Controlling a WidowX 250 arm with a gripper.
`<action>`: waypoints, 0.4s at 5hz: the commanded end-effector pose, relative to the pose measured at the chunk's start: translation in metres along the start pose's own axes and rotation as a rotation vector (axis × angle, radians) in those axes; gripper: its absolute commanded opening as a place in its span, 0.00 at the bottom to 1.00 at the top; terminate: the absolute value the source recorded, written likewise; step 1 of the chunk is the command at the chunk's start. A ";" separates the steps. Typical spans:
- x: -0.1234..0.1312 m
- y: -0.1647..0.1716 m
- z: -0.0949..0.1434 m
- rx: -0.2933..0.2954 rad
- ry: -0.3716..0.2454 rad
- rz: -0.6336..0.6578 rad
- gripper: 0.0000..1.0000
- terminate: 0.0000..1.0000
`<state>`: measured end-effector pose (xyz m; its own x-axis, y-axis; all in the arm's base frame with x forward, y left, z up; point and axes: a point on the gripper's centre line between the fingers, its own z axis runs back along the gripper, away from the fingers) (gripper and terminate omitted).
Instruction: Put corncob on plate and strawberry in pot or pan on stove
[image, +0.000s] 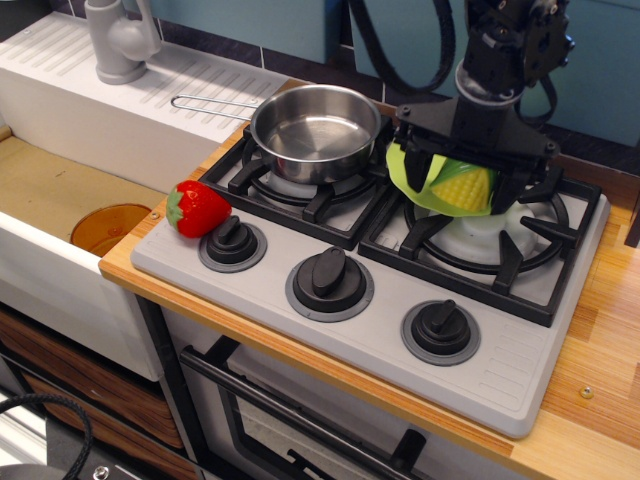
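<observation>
Two fingers (432, 168) flank corncob (462, 187), plate (408, 172) behind.

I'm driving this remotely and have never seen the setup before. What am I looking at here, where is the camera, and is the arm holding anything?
There is one view, from a fixed camera in front of and above a toy kitchen counter, looking down at an angle.

The black machine at the upper right is the robot arm. Its gripper hangs over the right burner of the grey stove. Its jaws stand either side of the corncob, yellow kernels in a green husk, and appear open around it. The lime-green plate sits tilted behind the corn, lifted off the burner; I cannot tell whether the gripper pinches it.

On the left burner is a shiny steel pan, empty. The red strawberry lies on the stove's front left corner beside a knob. Left of that is a sink with an orange dish in it.
</observation>
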<state>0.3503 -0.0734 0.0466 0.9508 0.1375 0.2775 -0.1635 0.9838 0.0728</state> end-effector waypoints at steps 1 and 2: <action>0.005 0.005 0.045 -0.016 0.003 0.010 1.00 0.00; 0.001 0.010 0.063 -0.002 0.029 0.007 1.00 0.00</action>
<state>0.3196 -0.0684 0.0805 0.9741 0.1453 0.1735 -0.1653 0.9804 0.1071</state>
